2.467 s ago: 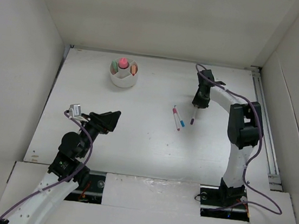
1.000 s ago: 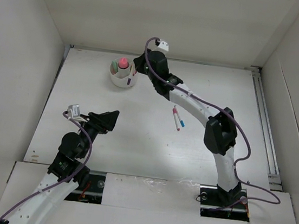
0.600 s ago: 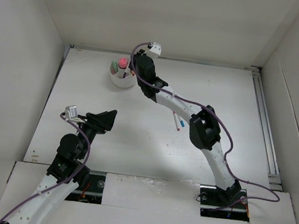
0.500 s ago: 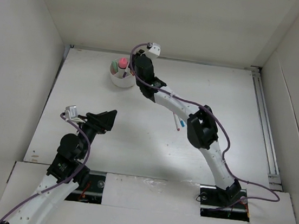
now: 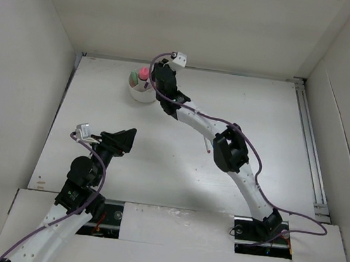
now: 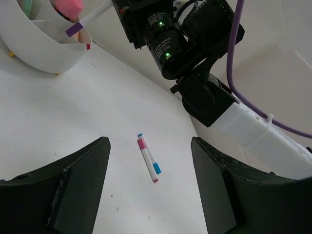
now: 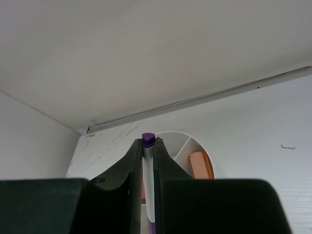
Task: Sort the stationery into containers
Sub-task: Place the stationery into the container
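Note:
The round white divided cup (image 5: 138,93) stands at the back left and holds a pink-capped bottle (image 5: 144,73), a green piece and an orange piece (image 7: 201,165). My right gripper (image 5: 156,81) is at the cup's right rim, shut on a white pen with a purple cap (image 7: 148,168). In the left wrist view the pen's purple end (image 6: 74,30) pokes over the cup's rim (image 6: 39,53). A red-capped pen (image 6: 145,155) and a blue-capped pen (image 6: 154,165) lie side by side on the table. My left gripper (image 5: 123,139) is open and empty, low at the front left.
The right arm (image 5: 227,151) stretches diagonally across the table and covers most of the two loose pens in the top view. White walls close in the table on the left, back and right. A metal rail (image 5: 310,144) runs along the right edge.
My right gripper has carried the purple-capped pen from the right middle of the table across to the cup, edging further over its rim in the last half second. The left arm has barely moved.

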You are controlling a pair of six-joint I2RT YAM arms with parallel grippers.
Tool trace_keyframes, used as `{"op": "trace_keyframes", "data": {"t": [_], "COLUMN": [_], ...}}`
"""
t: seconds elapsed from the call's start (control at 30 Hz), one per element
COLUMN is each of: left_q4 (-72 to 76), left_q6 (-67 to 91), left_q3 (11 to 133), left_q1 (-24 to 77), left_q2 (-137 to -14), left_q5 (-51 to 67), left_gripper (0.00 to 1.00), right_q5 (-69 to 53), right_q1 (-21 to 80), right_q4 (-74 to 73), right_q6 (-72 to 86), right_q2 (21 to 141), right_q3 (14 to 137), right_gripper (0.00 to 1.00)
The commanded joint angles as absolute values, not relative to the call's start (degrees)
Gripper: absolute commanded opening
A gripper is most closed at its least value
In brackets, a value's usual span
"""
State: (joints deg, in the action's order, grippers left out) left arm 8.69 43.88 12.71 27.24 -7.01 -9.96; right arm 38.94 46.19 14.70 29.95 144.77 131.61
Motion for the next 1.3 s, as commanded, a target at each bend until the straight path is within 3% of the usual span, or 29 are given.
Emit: {"op": "trace_keyframes", "data": {"t": [0.0, 0.1, 0.2, 0.23, 0.27, 0.37, 0.5, 0.67, 0.7, 0.8, 0.83, 0.93, 1.1, 1.27], "left_q4": [9.9, 10.5, 10.5, 10.5, 10.5, 10.5, 10.5, 10.5, 10.5, 10.5, 11.0, 11.8, 13.8, 16.5], "left_q6": [43.9, 43.9, 43.9, 43.9, 43.9, 43.9, 43.9, 43.4, 43.4, 43.4, 43.4, 43.4, 43.4, 43.9], "left_q3": [13.4, 13.4, 13.4, 13.4, 13.4, 12.9, 12.9, 13.4, 13.4, 13.4, 13.4, 13.4, 12.9, 12.3], "left_q1": [27.2, 27.2, 27.2, 27.2, 27.2, 27.2, 27.2, 27.2, 27.2, 27.2, 27.2, 27.2, 27.2, 27.2], "left_q2": [-7.2, -7.2, -7.2, -7.2, -7.2, -7.2, -7.2, -7.2, -7.2, -7.7, -7.7, -8.3, -10.2, -12.7], "left_q5": [-10.3, -10.3, -10.3, -10.3, -10.3, -10.3, -9.8, -10.3, -10.3, -10.3, -9.7, -8.1, -6.5, -4.8], "left_gripper": [0.64, 0.64, 0.64, 0.64, 0.64, 0.64, 0.64, 0.64, 0.64, 0.64, 0.64, 0.64, 0.64, 0.64], "right_q5": [40.9, 40.3, 40.3, 39.6, 38.9, 38.3, 37.8, 36.0, 36.0, 39.0, 39.0, 37.0, 24.5, 23.7], "right_q1": [46.8, 46.8, 47.3, 47.3, 47.3, 47.3, 47.3, 47.3, 47.3, 47.3, 47.3, 43.2, 32.8, 29.5], "right_q4": [18.3, 18.3, 18.3, 18.3, 18.3, 18.3, 19.4, 19.4, 19.4, 19.4, 18.6, 11.6, -0.2, -17.1], "right_q6": [29.3, 29.3, 29.3, 29.3, 29.3, 29.3, 29.8, 29.8, 29.8, 29.3, 29.3, 32.7, 40.6, 40.2], "right_q2": [145.9, 146.5, 146.5, 145.9, 145.9, 143.6, 138.1, 128.5, 124.1, 117.2, 112.3, 103.1, 95.7, 99.0], "right_q3": [134.6, 134.6, 133.7, 132.6, 131.8, 130.3, 125.2, 116.8, 111.6, 98.9, 95.4, 82.9, 70.7, 73.7], "right_gripper": [0.05, 0.07, 0.14, 0.19, 0.37, 0.55, 0.62, 0.63, 0.60, 0.38, 0.24, 0.03, 0.00, 0.00]}}
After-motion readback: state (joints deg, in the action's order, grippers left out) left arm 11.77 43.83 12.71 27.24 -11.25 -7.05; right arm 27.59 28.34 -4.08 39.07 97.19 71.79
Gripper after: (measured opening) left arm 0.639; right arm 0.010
